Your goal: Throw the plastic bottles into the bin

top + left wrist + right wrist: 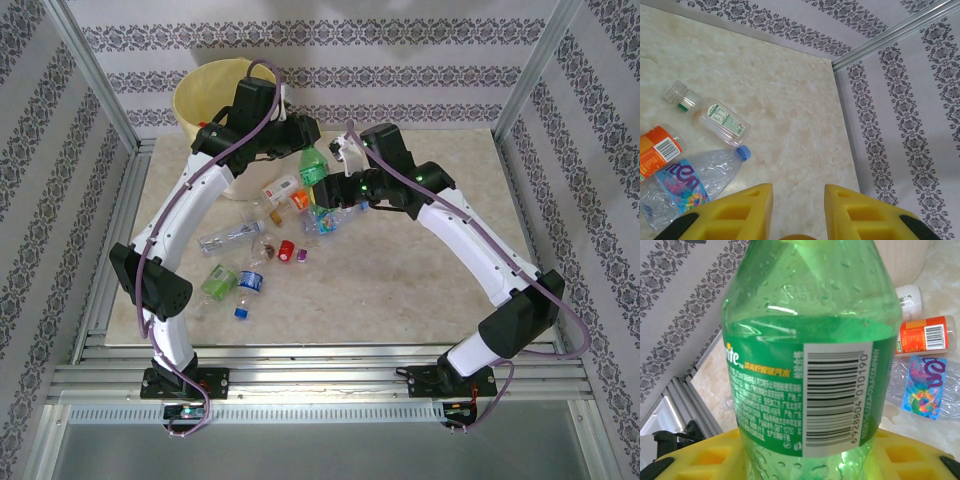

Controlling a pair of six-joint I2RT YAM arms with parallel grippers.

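the green bottle [805, 365] is being let go by the right gripper [805, 452] around its lower body. the yellow fingers [700, 460] are opening to either side, and the barcode is turned to the wrist camera. from above, the right gripper [335, 183] and the green bottle [313, 163] are seen over the far end of the heap of plastic bottles [300, 205] on the table [420, 290]. just beyond the held bottle, an orange-labelled bottle [925, 335] and a crumpled bottle with a colourful label [925, 387] are seen lying side by side.

the bin [205, 90], lined in yellow, is set at the far left corner. the left gripper [303, 130] is placed just beside its rim, between the held bottle and the bin. the left gripper [798, 195] is drawn nearly closed, a narrow gap left between its fingers, and the top of the green bottle is held. below it a clear bottle with a green-and-white label [722, 122] is seen on the table.

nearer the arm bases, a second green bottle [218, 282], a blue-capped bottle [250, 285] and a red-labelled one [287, 250] are scattered apart.
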